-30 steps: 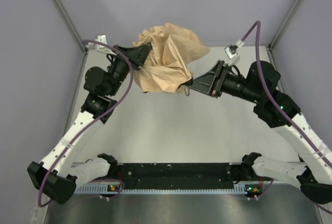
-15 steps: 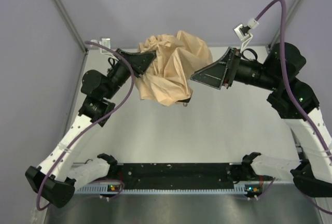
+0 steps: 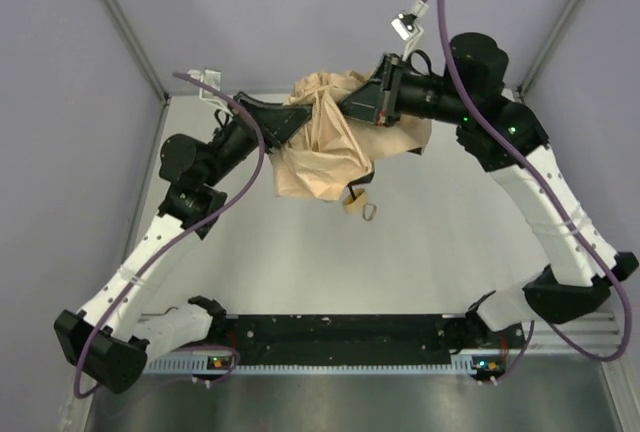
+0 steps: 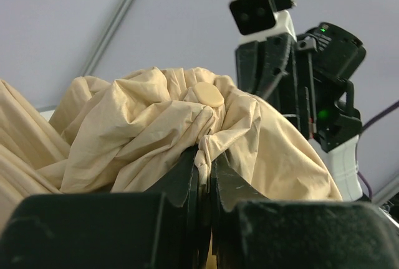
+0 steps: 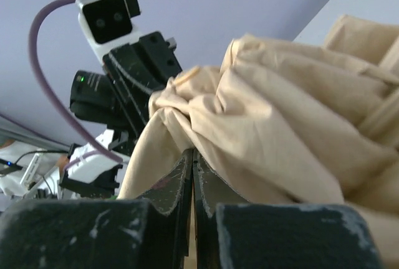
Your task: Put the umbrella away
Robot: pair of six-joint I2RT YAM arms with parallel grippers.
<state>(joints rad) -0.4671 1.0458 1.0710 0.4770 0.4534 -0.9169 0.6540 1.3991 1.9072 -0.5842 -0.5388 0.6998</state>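
So the umbrella (image 3: 330,147) is a crumpled bundle in the upper middle of the frame, flanked on both sides; left gripper (image 3: 288,120) is clamped narrow on a fold at its left, right gripper (image 3: 362,107) is squeezed fully together at its upper right, can't tell if cloth's actually caught there. Long axis runs roughly top-to-bottom, handle (image 3: 355,200) dangling free at the lower end; both arms sit about equally close to the top end, fabric dead ahead of each.

no legible text, no labels, no numbers
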